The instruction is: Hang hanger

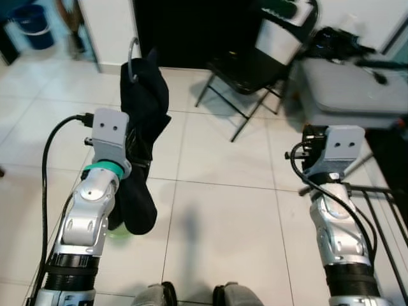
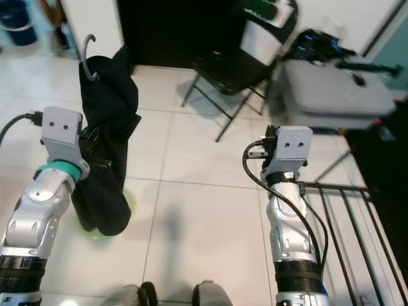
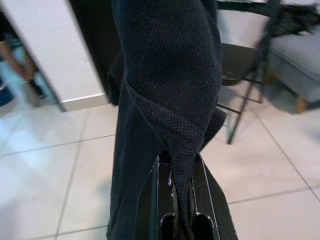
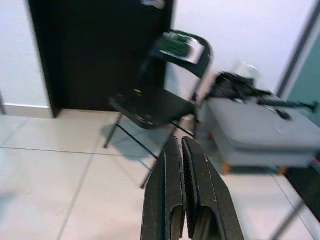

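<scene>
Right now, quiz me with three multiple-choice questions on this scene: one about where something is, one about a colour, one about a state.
1. Where is the folding chair?
A. Ahead, by the dark doorway
B. Behind the left arm
C. On the grey ottoman

2. What colour is the garment on the hanger?
A. White
B. Black
C. Red

3. What state is the right tool in?
A. Shut on the hanger
B. Wide open
C. Shut, holding nothing

Answers: 1 A, it stands on the tiles before the dark opening. 2 B, the cloth is black in every view. 3 C, its fingers meet with nothing between; the left tool holds the garment.
</scene>
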Controlling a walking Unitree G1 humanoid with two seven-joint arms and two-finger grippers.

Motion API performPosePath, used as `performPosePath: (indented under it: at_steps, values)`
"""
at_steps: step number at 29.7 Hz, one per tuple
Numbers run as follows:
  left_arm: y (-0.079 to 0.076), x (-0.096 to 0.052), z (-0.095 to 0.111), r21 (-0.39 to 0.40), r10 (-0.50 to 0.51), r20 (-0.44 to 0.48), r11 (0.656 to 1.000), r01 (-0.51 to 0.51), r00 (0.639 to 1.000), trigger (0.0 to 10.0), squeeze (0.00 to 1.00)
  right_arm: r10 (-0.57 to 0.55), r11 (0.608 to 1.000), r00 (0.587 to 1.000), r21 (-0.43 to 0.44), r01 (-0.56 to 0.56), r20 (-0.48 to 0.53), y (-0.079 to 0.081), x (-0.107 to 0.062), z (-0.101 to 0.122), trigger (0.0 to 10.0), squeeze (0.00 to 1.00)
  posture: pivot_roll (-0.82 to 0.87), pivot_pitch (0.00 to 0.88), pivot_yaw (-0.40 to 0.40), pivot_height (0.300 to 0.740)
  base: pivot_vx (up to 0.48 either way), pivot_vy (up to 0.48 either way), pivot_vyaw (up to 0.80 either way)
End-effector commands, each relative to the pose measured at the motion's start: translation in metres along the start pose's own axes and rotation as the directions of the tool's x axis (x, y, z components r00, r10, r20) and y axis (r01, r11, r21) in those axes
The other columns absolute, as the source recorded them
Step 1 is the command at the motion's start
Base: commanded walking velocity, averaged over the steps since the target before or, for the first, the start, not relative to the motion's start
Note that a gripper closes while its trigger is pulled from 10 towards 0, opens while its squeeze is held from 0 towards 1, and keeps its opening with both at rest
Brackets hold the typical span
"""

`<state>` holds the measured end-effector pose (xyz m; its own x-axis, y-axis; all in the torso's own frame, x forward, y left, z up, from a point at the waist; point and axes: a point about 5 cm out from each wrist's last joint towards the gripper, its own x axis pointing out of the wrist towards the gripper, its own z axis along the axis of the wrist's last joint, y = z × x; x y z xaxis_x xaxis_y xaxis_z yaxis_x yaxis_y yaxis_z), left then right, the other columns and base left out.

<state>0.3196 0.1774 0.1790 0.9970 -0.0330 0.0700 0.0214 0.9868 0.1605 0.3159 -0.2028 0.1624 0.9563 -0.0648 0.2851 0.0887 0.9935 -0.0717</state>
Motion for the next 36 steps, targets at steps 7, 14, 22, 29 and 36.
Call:
performPosePath:
  at_steps: [7, 14, 22, 29, 36]
  values:
    - [-0.004, -0.001, 0.002, 0.006, -0.028, 0.014, 1.0, 0.027, 1.0, 10.0, 0.0, 0.004, 1.0, 1.0, 0.009, -0.003, -0.021, 0.001, -0.005, -0.006, 10.0, 0.0, -0.07, 0.08, 0.069, 0.74, 0.0, 0.0, -0.8]
    - [-0.009, 0.001, 0.004, -0.003, -0.046, 0.027, 0.999, 0.046, 0.999, 10.0, 0.0, 0.015, 1.0, 1.0, 0.012, -0.015, -0.011, 0.004, -0.004, -0.003, 10.0, 0.0, -0.08, 0.071, 0.071, 0.74, 0.0, 0.0, -0.8]
    - [-0.01, 0.005, 0.007, 0.001, -0.052, 0.036, 0.999, 0.052, 0.998, 10.0, 0.0, -0.005, 1.0, 1.0, 0.02, 0.005, -0.001, -0.001, -0.002, -0.001, 10.0, 0.0, -0.08, 0.07, 0.076, 0.74, 0.0, 0.0, -0.7]
    - [-0.013, 0.007, 0.011, -0.014, -0.069, 0.048, 0.997, 0.07, 0.996, 10.0, 0.0, -0.009, 1.0, 1.0, 0.015, 0.009, 0.005, -0.001, -0.002, 0.001, 10.0, 0.0, -0.09, 0.076, 0.079, 0.74, 0.0, 0.0, -0.8]
    - [-0.014, 0.009, 0.014, -0.021, -0.076, 0.056, 0.997, 0.077, 0.996, 10.0, 0.0, -0.012, 1.0, 1.0, 0.011, 0.012, 0.018, -0.002, -0.002, 0.005, 10.0, 0.0, -0.09, 0.079, 0.083, 0.74, 0.0, 0.0, -0.8]
